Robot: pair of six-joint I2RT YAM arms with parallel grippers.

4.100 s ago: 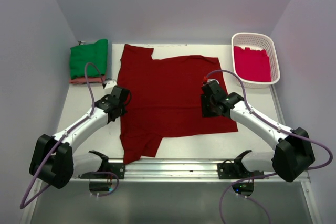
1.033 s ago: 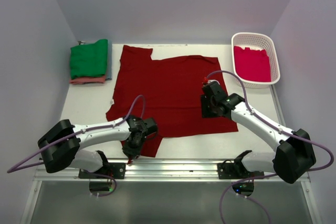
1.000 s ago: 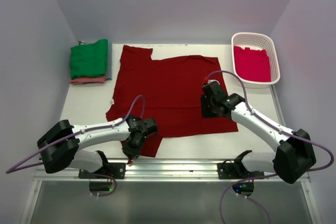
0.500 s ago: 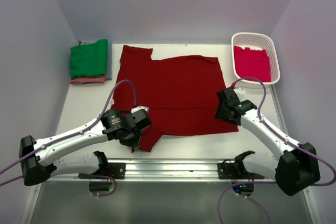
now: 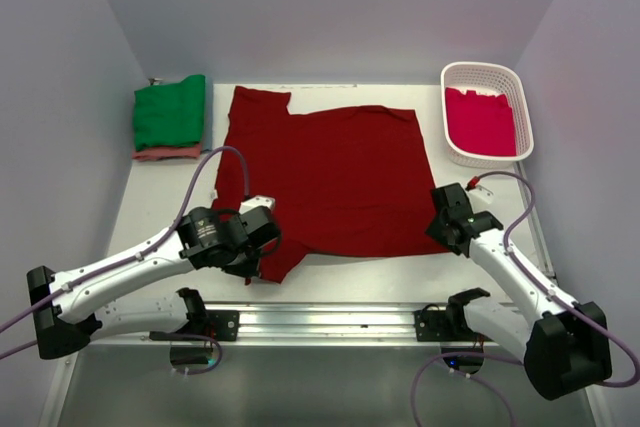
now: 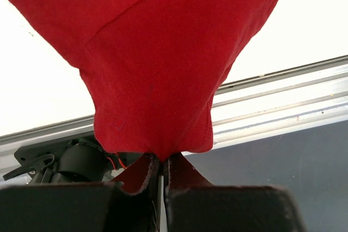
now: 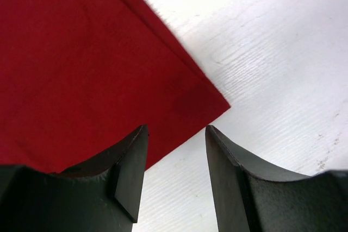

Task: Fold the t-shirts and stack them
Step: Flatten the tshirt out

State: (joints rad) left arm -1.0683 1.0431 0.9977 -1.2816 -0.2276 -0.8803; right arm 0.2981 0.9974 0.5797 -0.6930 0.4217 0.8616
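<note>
The white table (image 5: 150, 197) carries everything. Spread across its middle is the dark red t-shirt (image 5: 330, 182), lying mostly flat with its collar end toward the left and its hem toward the right, presumably laid out this way so that it can be folded.

At the far right corner stands the white lattice basket (image 5: 485, 69) with the crimson-pink t-shirt (image 5: 480, 119) lying loose inside it (waiting its turn, by the look of it). At the far left corner, the folded green t-shirt (image 5: 170, 112) rests on a salmon-pink one (image 5: 165, 154), which marks where finished shirts are stacked.

The left gripper (image 6: 162, 161) is at the near left part of the dark red shirt, its fingers pressed tight together on a pinch of the cloth. In the left wrist view the fabric rises from the pinch in a tent, so that part is lifted clear of the table, probably to carry it over as a fold.

The right gripper (image 7: 176, 134) hangs over the shirt's near right hem corner with its fingers spread apart and nothing between them. They straddle the hem edge, probably lining up for a grab at that corner.
</note>
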